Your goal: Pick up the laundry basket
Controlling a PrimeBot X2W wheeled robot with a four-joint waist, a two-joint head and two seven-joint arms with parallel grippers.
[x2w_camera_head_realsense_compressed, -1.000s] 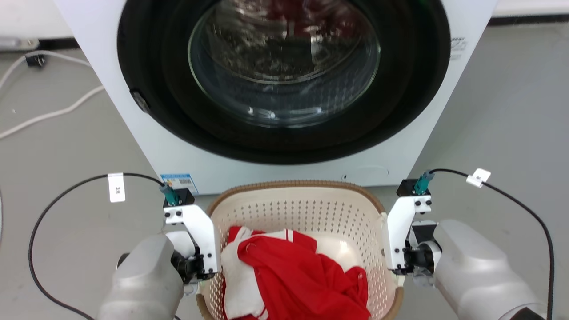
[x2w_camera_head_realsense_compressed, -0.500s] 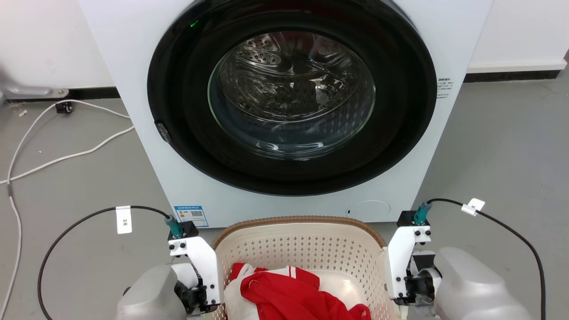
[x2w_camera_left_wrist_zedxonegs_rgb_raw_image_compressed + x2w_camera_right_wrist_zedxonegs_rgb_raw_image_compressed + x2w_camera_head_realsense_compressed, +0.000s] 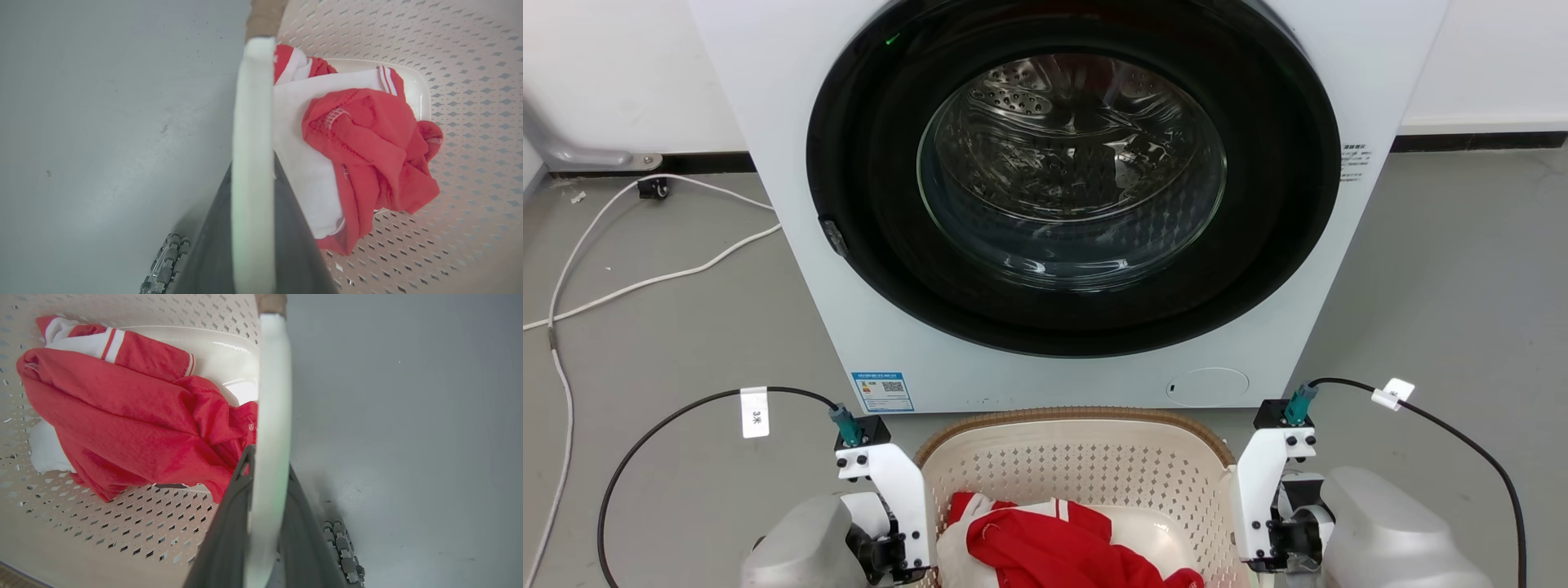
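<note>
- Evidently the lift itself was the step in hand: the laundry basket sat low in front of the washing machine, close to its base and between the robot's two arms.
- The left gripper had its dark fingers closed on the basket's left handle, with the white bar pinched between them.
- The right gripper pinched the right handle in the same way.
- I could not tell whether the basket's base was clear of the floor.
- To my eye, a clean lift needed both arms to rise together at one pace, keeping the brown rim level. The handles looked thin and smooth, and a tilt might have let a bar slide along the pads.
- The perforated plastic walls looked springy, so I judged the arms should keep their spacing, since pushing together or pulling apart would bow the sides.
- The red and white clothes lay heaped in the bottom. They seemed a light, soft load that could slump, so a slow rise seemed wise.
- The far rim sat near the machine's front panel, so lifting straight up or slightly back looked safer than going forward.
</note>
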